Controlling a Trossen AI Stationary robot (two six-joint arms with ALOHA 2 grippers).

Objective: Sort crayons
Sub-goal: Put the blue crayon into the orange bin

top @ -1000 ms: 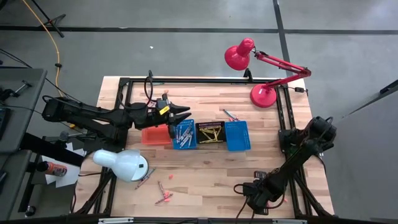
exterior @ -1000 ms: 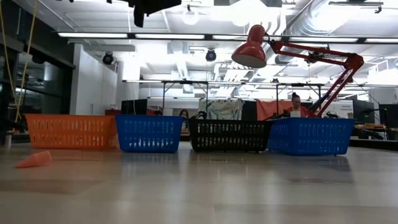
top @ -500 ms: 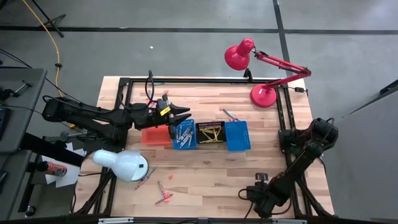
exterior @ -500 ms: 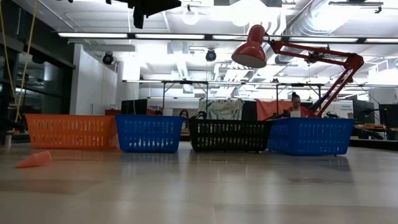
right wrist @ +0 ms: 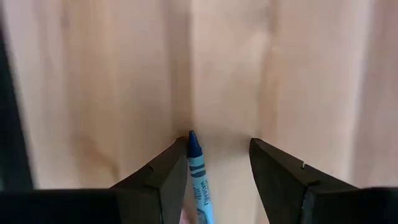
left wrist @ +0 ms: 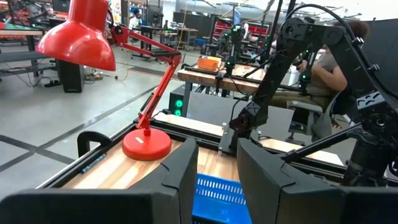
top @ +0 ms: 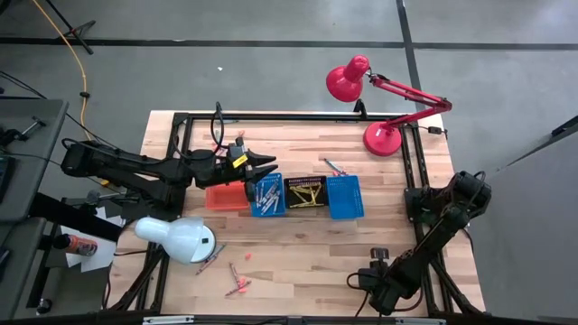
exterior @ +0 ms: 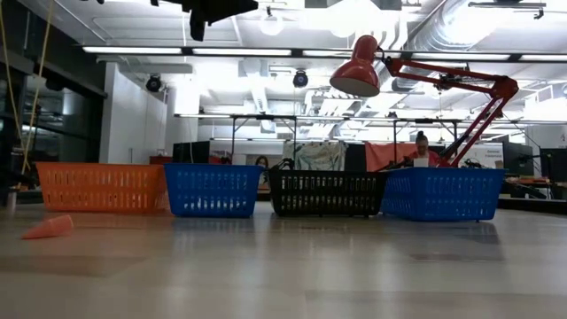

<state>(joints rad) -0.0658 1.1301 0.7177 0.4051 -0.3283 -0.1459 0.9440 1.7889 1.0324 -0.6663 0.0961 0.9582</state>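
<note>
Sorting is partly done — crayons fill the left blue basket (top: 267, 195) and black basket (top: 305, 191). Loose crayons (top: 237, 280) remain near-left. Right gripper (right wrist: 214, 163), near-right, fingers spread around a blue crayon (right wrist: 196, 169) — not pinching. Left gripper (left wrist: 217, 167) spread, empty.

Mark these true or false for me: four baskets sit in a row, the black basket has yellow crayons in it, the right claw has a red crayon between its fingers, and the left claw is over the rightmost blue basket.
1. Four baskets sit in a row on the table. True.
2. The black basket has yellow crayons in it. True.
3. The right claw has a red crayon between its fingers. False: it is a blue crayon.
4. The left claw is over the rightmost blue basket. False: it hangs by the orange basket, at the row's other end.
</note>
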